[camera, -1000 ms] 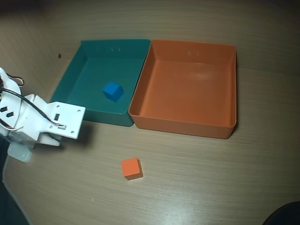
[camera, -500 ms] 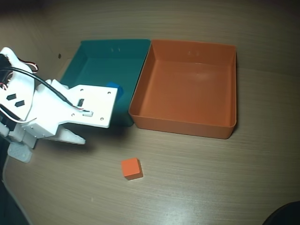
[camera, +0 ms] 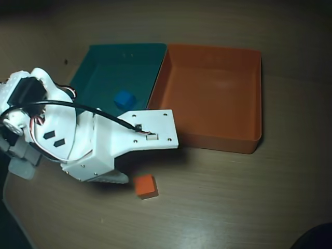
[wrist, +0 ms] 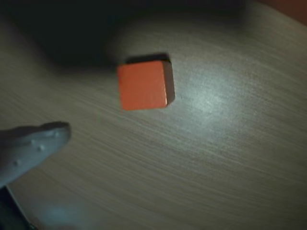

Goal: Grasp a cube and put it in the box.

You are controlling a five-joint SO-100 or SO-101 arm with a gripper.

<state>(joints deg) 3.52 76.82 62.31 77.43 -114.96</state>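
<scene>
Gripper (camera: 122,179) hangs low over the table (camera: 233,207), just left of the cube in the overhead view; one pale finger (wrist: 33,146) shows at the wrist view's left edge, so jaw spacing cannot be told. Orange box (camera: 254,93) holds nothing. Teal tray (camera: 93,57) beside it, walls touching, holds a blue cube (camera: 124,99). Cube (wrist: 143,85): small, orange, matte, flat on the wood, outside both containers.

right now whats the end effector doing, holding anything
End effector: holding nothing; the orange cube sits free on the table beside one fingertip. Open or shut cannot be told.
</scene>
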